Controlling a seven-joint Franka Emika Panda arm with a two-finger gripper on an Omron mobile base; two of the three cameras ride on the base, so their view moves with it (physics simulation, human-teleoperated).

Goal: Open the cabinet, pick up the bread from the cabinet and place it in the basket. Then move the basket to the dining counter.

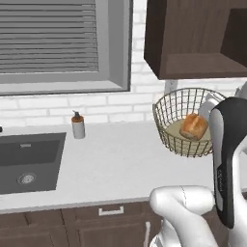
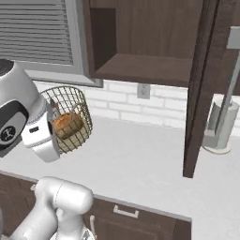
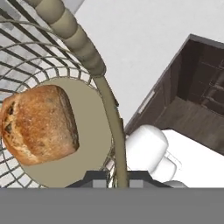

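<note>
No readable text, labels, brands or numbers appear anywhere; the arm's dark panel markings are too blurred to read.

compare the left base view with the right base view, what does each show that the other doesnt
Left base view alone: a dark grey sink set into the worktop and a small grey soap dispenser with a brown pump beside it.

Right base view alone: the dark brown cabinet door swung open and a grey upright stand on a round base.

Both: the round tan wire-mesh basket tilted, with the golden-brown bread roll inside it, the open dark brown wall cabinet above, the grey-white worktop, the window blinds, and the white arm at the basket's rim.
</note>
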